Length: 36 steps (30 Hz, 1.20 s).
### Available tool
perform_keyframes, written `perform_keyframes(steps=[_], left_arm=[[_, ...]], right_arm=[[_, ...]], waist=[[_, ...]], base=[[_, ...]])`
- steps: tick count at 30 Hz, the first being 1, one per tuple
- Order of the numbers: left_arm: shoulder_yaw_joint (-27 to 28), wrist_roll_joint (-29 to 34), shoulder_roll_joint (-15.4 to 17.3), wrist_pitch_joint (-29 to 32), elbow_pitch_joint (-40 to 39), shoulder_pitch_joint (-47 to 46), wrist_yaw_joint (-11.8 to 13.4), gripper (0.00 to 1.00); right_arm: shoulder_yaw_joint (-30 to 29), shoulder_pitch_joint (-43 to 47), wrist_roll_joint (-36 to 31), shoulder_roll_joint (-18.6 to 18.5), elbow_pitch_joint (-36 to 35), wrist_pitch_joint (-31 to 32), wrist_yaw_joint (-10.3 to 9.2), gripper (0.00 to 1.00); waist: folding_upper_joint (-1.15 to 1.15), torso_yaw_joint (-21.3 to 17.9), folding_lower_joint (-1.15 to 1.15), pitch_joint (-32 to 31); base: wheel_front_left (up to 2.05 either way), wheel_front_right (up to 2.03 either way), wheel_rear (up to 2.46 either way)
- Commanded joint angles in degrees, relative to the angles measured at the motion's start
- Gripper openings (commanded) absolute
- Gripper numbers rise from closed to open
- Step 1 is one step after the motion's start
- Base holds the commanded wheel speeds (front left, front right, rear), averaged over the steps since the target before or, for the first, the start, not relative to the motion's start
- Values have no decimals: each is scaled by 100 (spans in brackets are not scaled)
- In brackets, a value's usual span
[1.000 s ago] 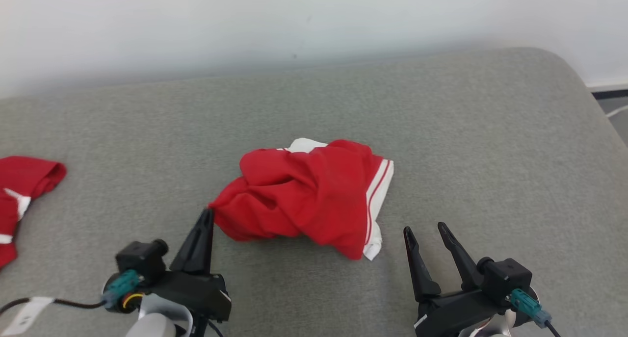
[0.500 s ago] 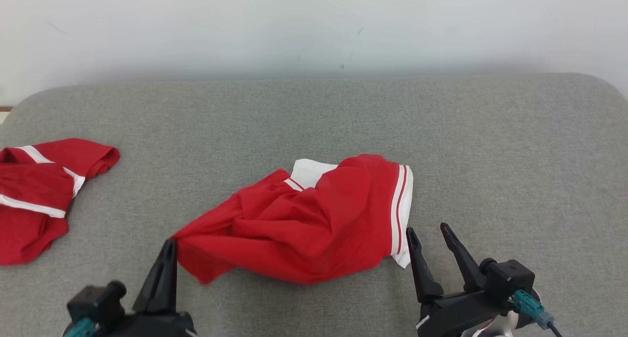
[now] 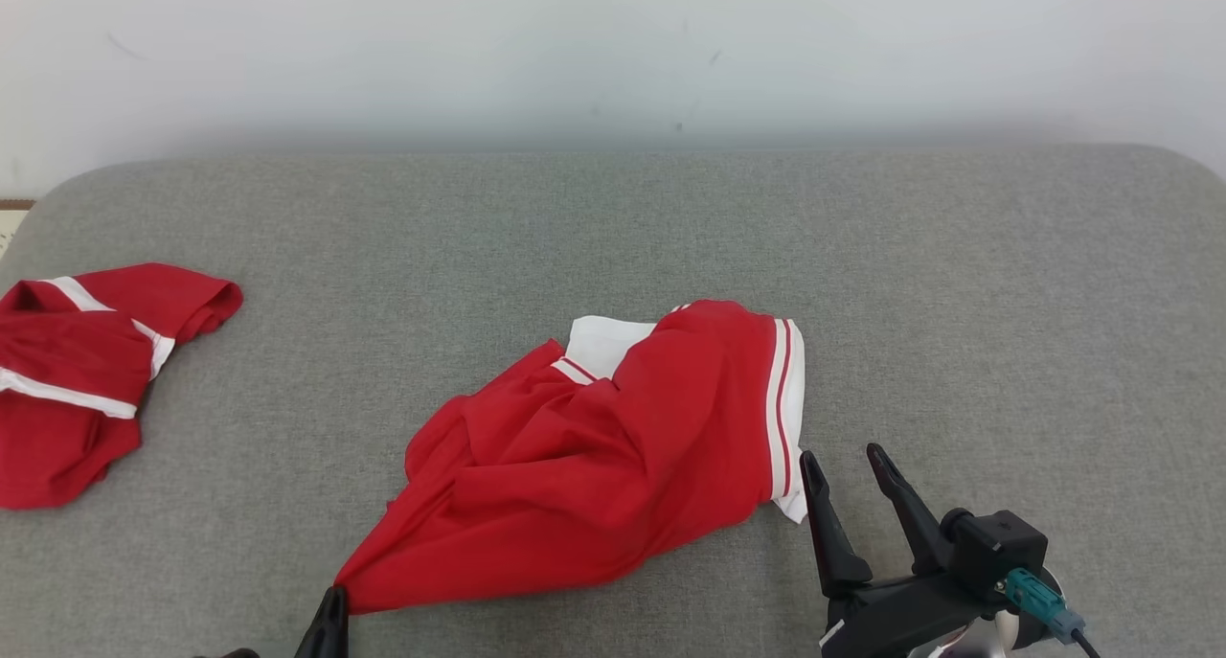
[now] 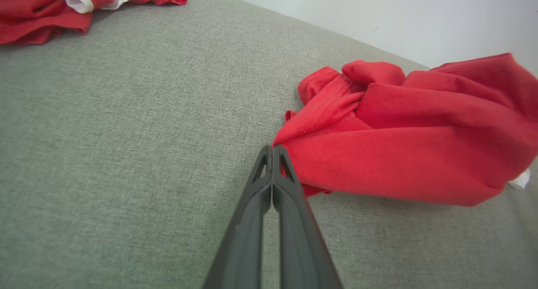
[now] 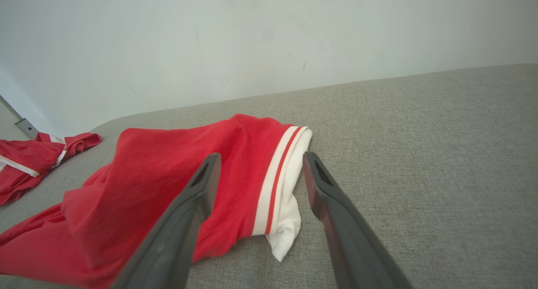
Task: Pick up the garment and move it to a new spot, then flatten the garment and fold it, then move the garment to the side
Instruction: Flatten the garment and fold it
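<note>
Far left: a second red garment (image 3: 86, 371), set well apart on the grey padded surface (image 3: 958, 284). Lower left: left hand (image 4: 272, 152), pressed together on a corner of the red garment (image 3: 613, 457), held low at the near edge, probably to stretch the crumpled cloth out flat at mid-surface. Right: right hand (image 3: 843, 454), spread and empty, poised just beside the white-striped hem (image 3: 783, 399), presumably ready for the opposite corner.
</note>
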Motion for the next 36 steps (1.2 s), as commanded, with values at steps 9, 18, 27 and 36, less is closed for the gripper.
perform_keyframes(steps=[9,18,27,36], left_arm=[[117,28,-85,-219,380,-114,-120,100],[586,596,-367,-295,-203,-101,-39,100],[1250,1797,-759,-296,-1126,233,-30,100],[1483,2021,-931,-296,-1139,360,-192,100]], right_arm=[[-11,65,-47,-3,-25,39,4,100],[-180,115,-76,-4,-26,76,4,100],[-507,302,-102,-3,-5,126,4,100],[-628,357,-32,-2,83,192,4,100]], waist=[[0,96,0,-36],[0,214,0,-92],[0,274,0,-210],[0,329,0,-262]], base=[[0,0,0],[0,0,0],[0,0,0],[0,0,0]])
